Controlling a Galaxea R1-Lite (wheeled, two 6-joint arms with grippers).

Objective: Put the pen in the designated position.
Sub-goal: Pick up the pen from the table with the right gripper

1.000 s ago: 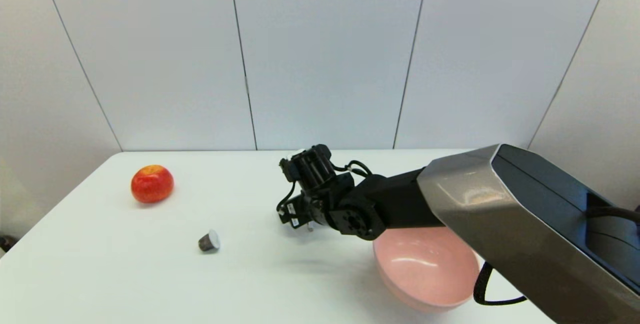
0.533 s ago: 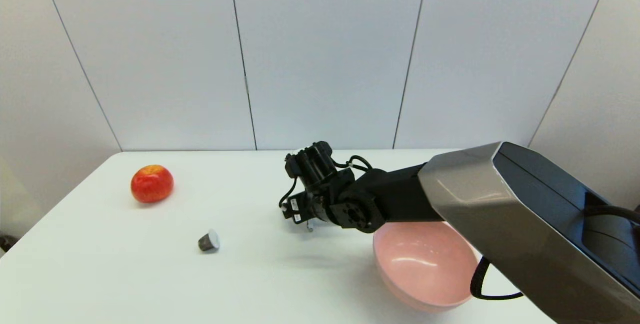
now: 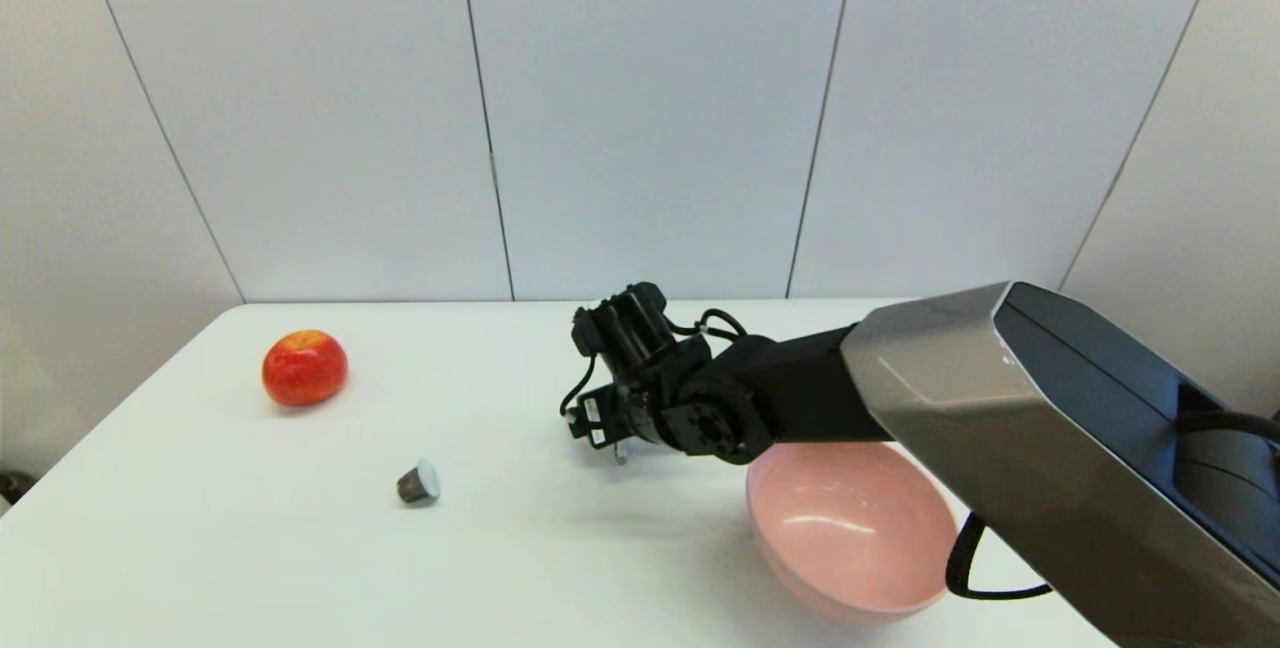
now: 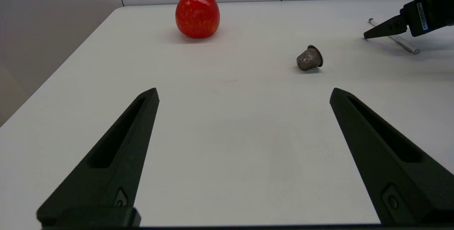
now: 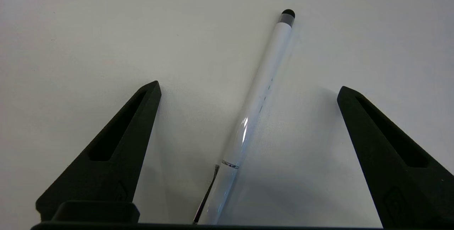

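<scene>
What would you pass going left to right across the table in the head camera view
Red apple → small capsule → right pincer over the pen → pink bowl.

Slim white pen [image 5: 253,107] lying flat on the table [image 5: 88,27]

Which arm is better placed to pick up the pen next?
Right. The right tool is open with the pen lying on the table between its fingers; the left tool, also open, is far from it.
</scene>
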